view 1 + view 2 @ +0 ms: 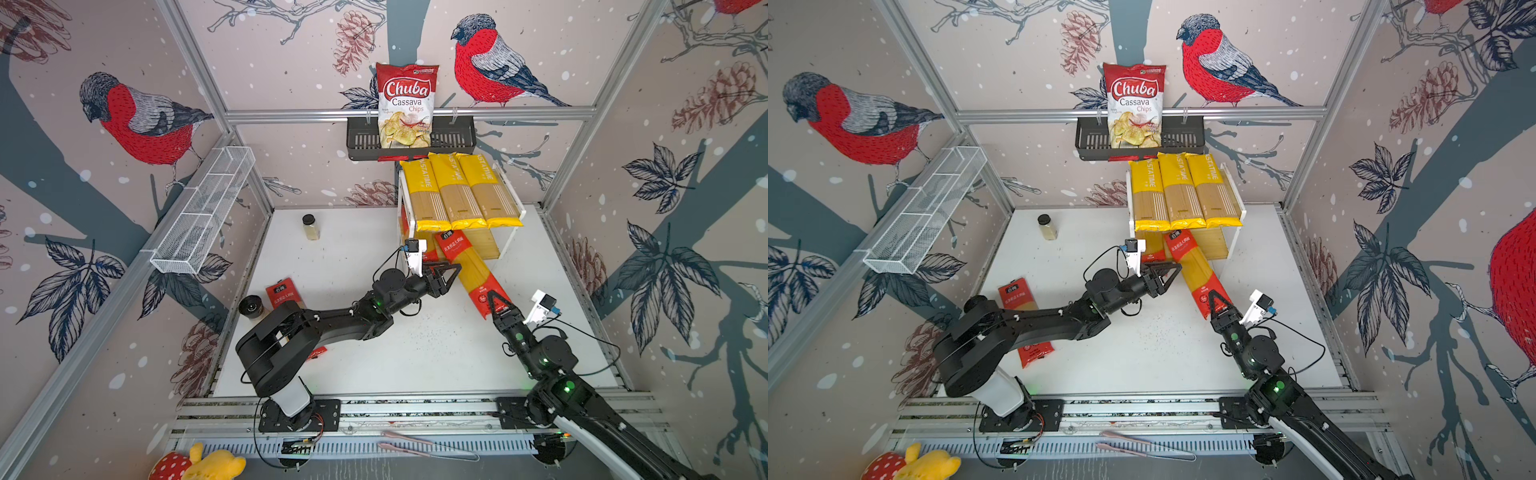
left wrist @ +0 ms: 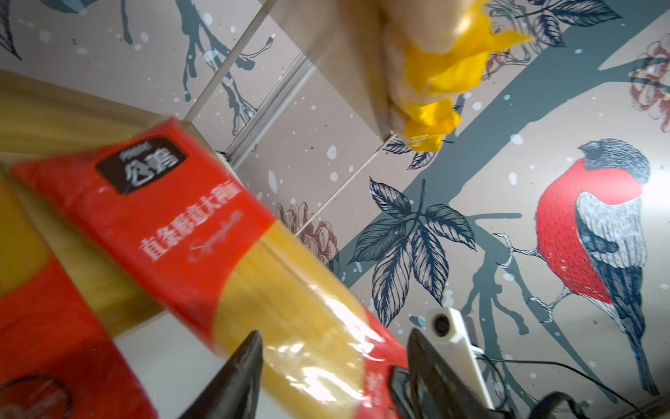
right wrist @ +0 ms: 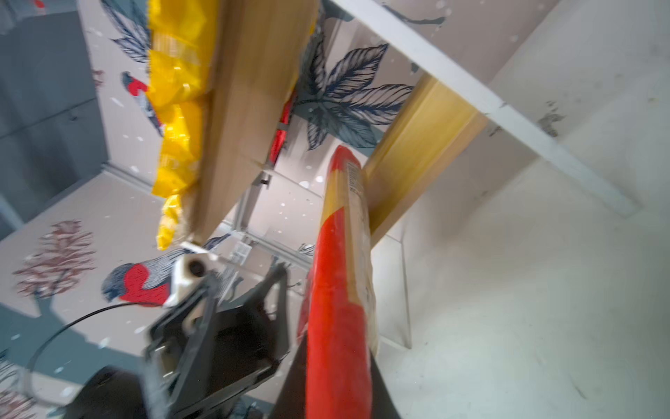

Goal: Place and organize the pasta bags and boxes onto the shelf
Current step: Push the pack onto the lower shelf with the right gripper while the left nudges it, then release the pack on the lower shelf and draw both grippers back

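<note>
**Shelf** (image 1: 487,246): two stepped tiers of light wood-grain boards in a white frame, standing at the back right of the white, speckled table (image 1: 415,353).

**Top tier:** three yellow packs (image 1: 457,191) lie side by side and touching. They are long, flat, film-wrapped bars printed PASTATIME. Their crimped yellow ends overhang the front edge of the board.

**Held red pack** (image 1: 473,270): long and flat in glossy film, with red ends, a black label with Chinese text, and a clear middle showing straight yellow strands. It lies aslant, with its labelled far end resting on the lower board and its near end in the right tool.

**Right tool** (image 1: 498,305): pressed together on the near red end of this pack, pinching its flat faces. The right wrist view shows the pack edge-on between the dark fingers.

**Left tool** (image 1: 448,275): spread. The left wrist view shows the black tapered fingertips (image 2: 250,352) apart, with the clear middle of the held pack running between them. Whether either fingertip touches the film cannot be told.

**Second red pack** (image 1: 1152,249): on the lower board, just beside the held pack. It is largely hidden behind the left wrist camera housing.

**Third red pack** (image 1: 1017,297): flat on the table at the left, partly beneath the left arm and well apart from the shelf.
</note>
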